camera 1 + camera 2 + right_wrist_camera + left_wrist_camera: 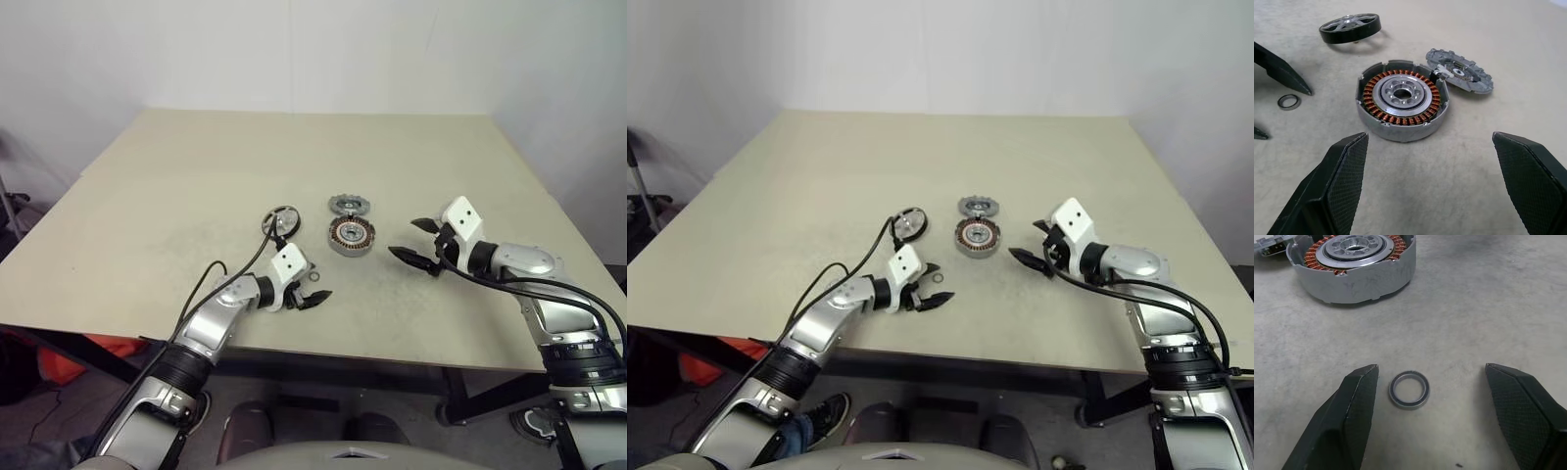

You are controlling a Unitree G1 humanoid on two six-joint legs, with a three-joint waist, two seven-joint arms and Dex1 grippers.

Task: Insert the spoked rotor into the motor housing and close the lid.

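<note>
Housing [1401, 99] sits mid-table [176, 196], coils up, empty. Lid [1459, 70] lies just behind it, touching or nearly so. Rotor [1350, 27] is off to its left, apart. Left gripper [1425, 401] is low, jaws open around a small ring [1409, 389], not gripping. Right gripper [1442, 181] has jaws wide, empty, pointing at housing.

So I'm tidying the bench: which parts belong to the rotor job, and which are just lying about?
Job:
spoked rotor
motor housing
lid

Lying about:
small metal ring, on the table between the left gripper's open fingers
</note>
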